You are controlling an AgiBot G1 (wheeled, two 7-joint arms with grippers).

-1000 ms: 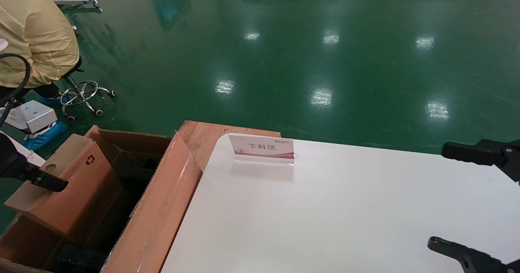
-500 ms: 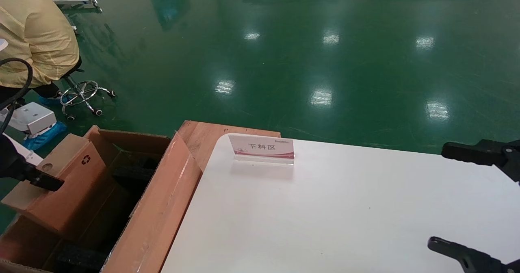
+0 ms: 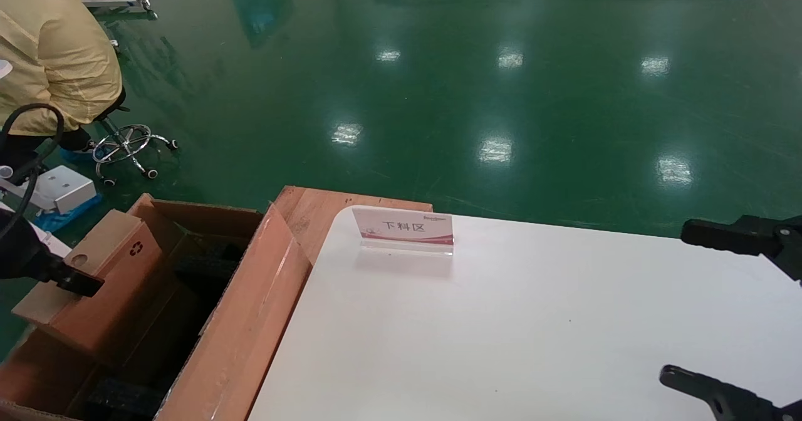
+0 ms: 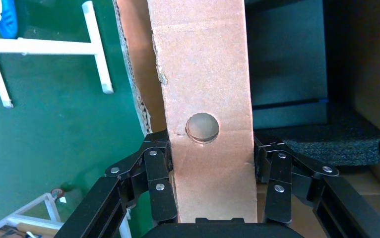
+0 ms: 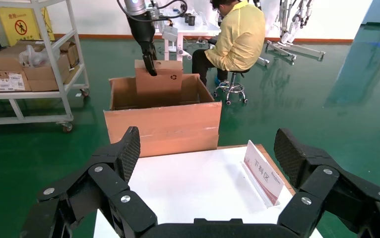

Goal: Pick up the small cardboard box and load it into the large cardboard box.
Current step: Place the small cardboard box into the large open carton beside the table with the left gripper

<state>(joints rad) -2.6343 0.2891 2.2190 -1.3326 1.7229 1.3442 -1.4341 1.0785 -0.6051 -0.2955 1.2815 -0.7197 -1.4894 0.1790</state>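
Observation:
The small cardboard box (image 3: 119, 283) stands tilted, its lower part down inside the large cardboard box (image 3: 250, 321), recycling mark and round hole up. My left gripper (image 3: 75, 280) is shut on its narrow top end. In the left wrist view both fingers (image 4: 156, 168) press the sides of the small cardboard box (image 4: 208, 84) just below the hole. Black foam (image 4: 337, 144) lies in the large cardboard box (image 4: 131, 59). My right gripper (image 3: 695, 305) hangs open over the table's right side. The right wrist view shows the right gripper (image 5: 208, 144) empty, with the small cardboard box (image 5: 160, 82) in the large cardboard box (image 5: 163, 126) beyond.
A white table (image 3: 532, 333) carries a small sign stand (image 3: 404, 230) near its far left corner. A person in yellow (image 3: 50, 51) sits on a wheeled stool (image 3: 125, 145) behind the carton. A shelf cart (image 5: 29, 59) with boxes stands farther off.
My left gripper and the small box shifted slightly left, then a little back toward the table, staying inside the carton. The right arm has not moved.

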